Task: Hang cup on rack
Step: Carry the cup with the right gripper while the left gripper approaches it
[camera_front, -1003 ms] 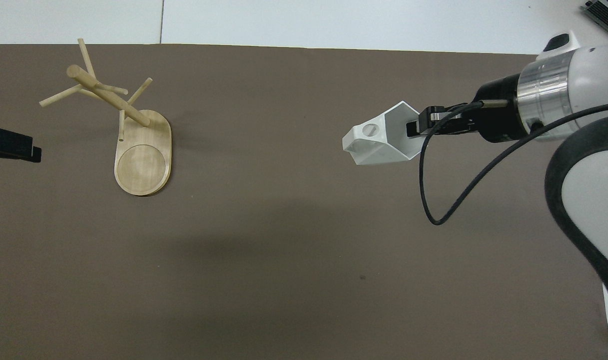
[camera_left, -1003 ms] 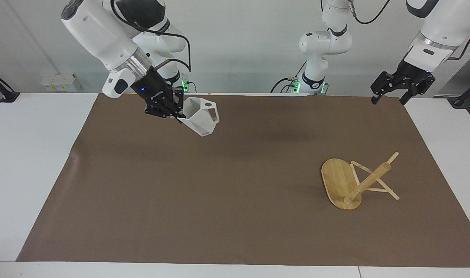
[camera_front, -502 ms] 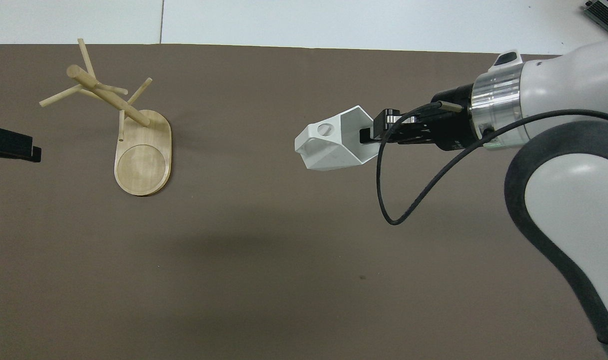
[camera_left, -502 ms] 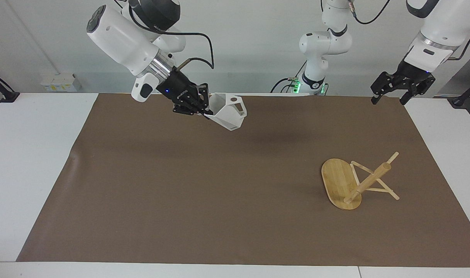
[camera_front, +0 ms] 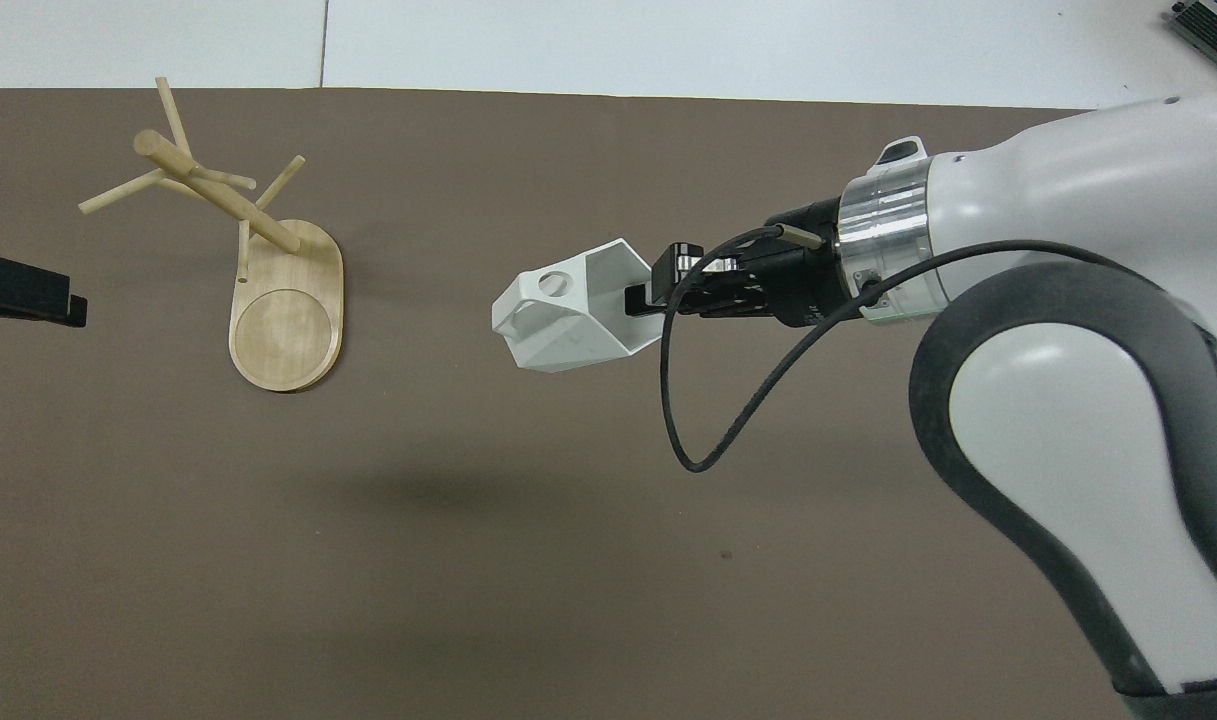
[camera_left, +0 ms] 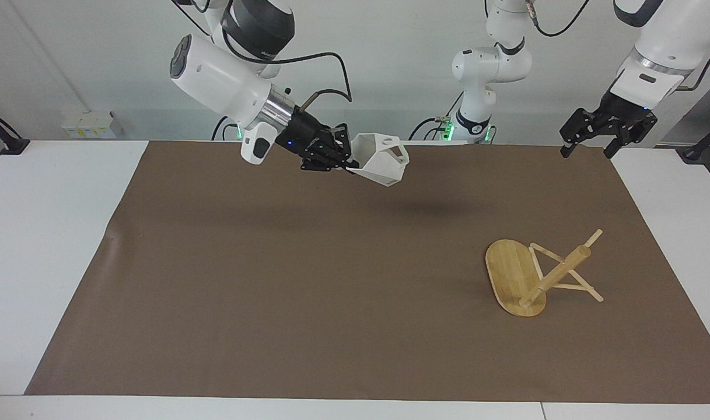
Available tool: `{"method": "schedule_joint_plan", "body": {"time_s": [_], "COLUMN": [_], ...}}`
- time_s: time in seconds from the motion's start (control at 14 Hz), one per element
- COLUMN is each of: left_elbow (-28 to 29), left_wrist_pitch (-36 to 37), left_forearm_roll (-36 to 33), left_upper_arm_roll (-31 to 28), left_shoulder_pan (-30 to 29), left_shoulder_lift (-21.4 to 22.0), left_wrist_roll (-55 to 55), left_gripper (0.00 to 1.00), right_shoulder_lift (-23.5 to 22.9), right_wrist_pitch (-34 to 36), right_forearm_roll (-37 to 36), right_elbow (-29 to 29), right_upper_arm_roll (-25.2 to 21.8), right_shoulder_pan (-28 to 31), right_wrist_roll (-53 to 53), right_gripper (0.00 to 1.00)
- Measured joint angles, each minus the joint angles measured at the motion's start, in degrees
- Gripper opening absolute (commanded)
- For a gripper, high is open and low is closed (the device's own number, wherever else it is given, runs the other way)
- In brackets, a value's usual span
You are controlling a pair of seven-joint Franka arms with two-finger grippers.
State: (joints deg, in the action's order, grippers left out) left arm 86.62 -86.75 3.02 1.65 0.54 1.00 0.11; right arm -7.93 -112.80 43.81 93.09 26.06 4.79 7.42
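Observation:
The white faceted cup (camera_left: 384,166) (camera_front: 568,325) hangs in the air over the brown mat, tipped on its side with its handle pointing toward the rack. My right gripper (camera_left: 350,165) (camera_front: 640,300) is shut on the cup's rim. The bamboo rack (camera_left: 515,280) (camera_front: 288,320) stands on its oval base toward the left arm's end of the table, its pegs bare. My left gripper (camera_left: 585,150) (camera_front: 28,300) waits open and empty, high over the mat's corner at that end.
A brown mat (camera_left: 308,303) covers most of the white table (camera_left: 45,233). The white base of my left arm (camera_left: 483,76) stands at the table edge. A black cable (camera_front: 728,420) loops from the right wrist.
The right arm has carried the cup through the air toward the rack's end of the table, tipping it flatter. The left gripper and the rack have not moved.

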Motion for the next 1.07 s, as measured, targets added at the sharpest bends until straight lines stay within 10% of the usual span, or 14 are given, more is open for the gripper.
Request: {"method": "schedule_joint_plan", "body": {"time_s": [1.07], "left_elbow": [16.4], "left_wrist_pitch": [-16.1], "left_forearm_roll": [14.6], "left_upper_arm_roll": [1.5], "left_shoulder_pan": [6.0], "left_shoulder_lift": [6.7], "left_wrist_roll": [36.8], "left_gripper": [1.0], "right_shoulder_lift": [-2.4], "right_wrist_pitch": [-8.3], "right_forearm_roll": [0.1], "right_elbow": [0.4], "right_upper_arm_roll": [8.0], "right_shoulder_pan": [-0.3], "right_wrist_roll": [7.5], "right_gripper": [0.0]}}
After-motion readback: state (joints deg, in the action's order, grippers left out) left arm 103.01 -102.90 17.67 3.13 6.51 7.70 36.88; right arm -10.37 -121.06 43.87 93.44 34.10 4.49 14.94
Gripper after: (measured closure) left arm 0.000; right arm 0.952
